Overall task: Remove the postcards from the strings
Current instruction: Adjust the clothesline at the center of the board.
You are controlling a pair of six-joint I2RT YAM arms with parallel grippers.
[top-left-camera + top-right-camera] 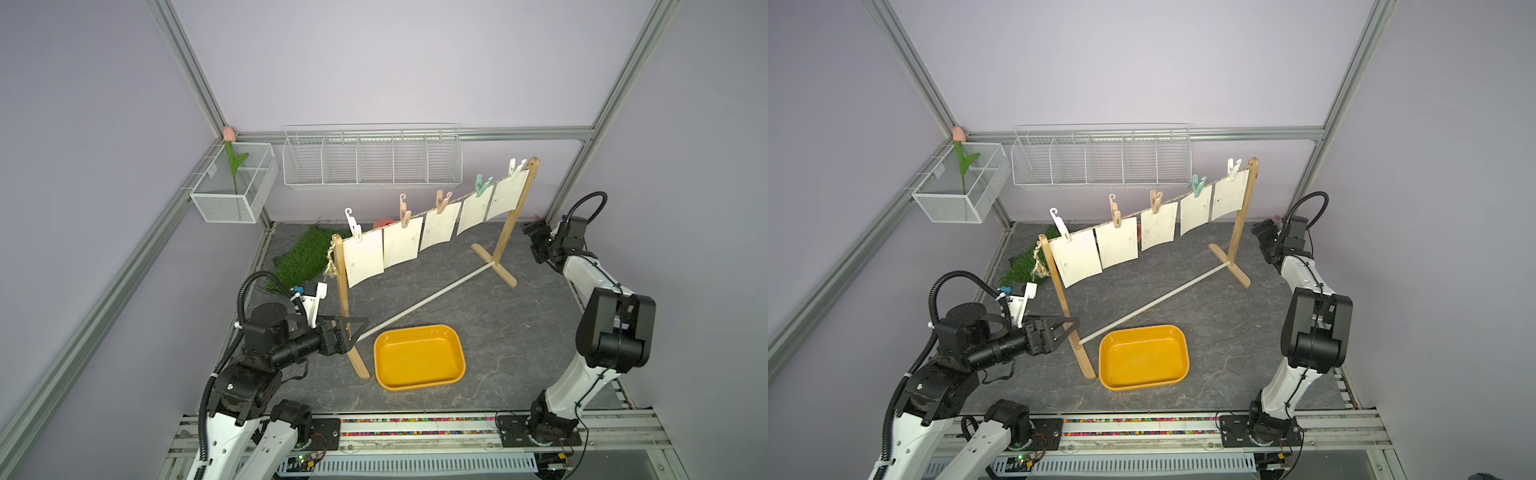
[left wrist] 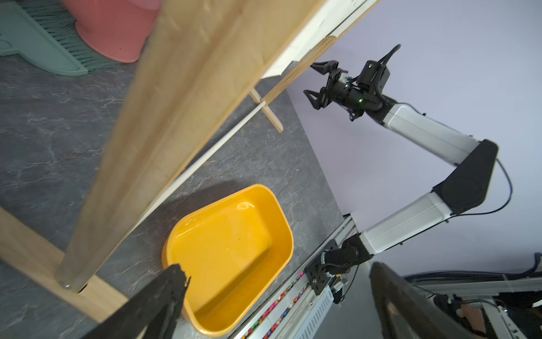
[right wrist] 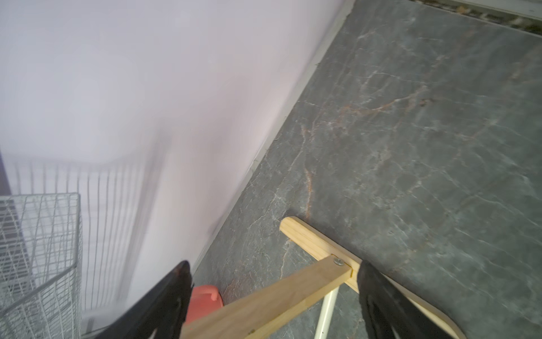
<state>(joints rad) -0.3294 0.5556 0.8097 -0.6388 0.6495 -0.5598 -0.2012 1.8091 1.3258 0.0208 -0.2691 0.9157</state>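
**Task items.** Five postcards [image 1: 400, 247] hang side by side on the string [image 1: 463, 196]. The string spans the two posts of a wooden frame [image 1: 343, 291] standing on the table [image 1: 498, 332]. Each card is clipped at its upper edge by one peg. From the near post to the far post these are a white peg [image 1: 353, 226], two tan pegs [image 1: 405, 216], a green peg [image 1: 482, 187] and a second white peg [image 1: 515, 168]. The lower edges of the cards hang free and curl slightly. The string's knotted tassel [image 1: 331, 262] hangs beside the near post. A white rod [image 1: 432, 297] joins the frame's two feet. A yellow tray [image 1: 415, 328] sits on the table just beside the near foot.

**Left gripper.** The left gripper [image 1: 355, 332] is well above the table, just beside the middle part of the near post. Its jaws stand fully apart and hold nothing. The left wrist view shows both fingers [image 2: 164, 296] spread wide, with the tray beyond them and the post outside the gap.

**Right gripper.** The right gripper [image 2: 311, 79] is held above the table near the far post, apart from it. Its jaws are wide apart and grasp nothing. In the right wrist view the foot [image 3: 308, 237] of the far post appears beyond the fingers [image 3: 170, 293], and no contact is visible.

**Surroundings.** A green grass mat [image 1: 301, 257] lies on the table behind the near post.
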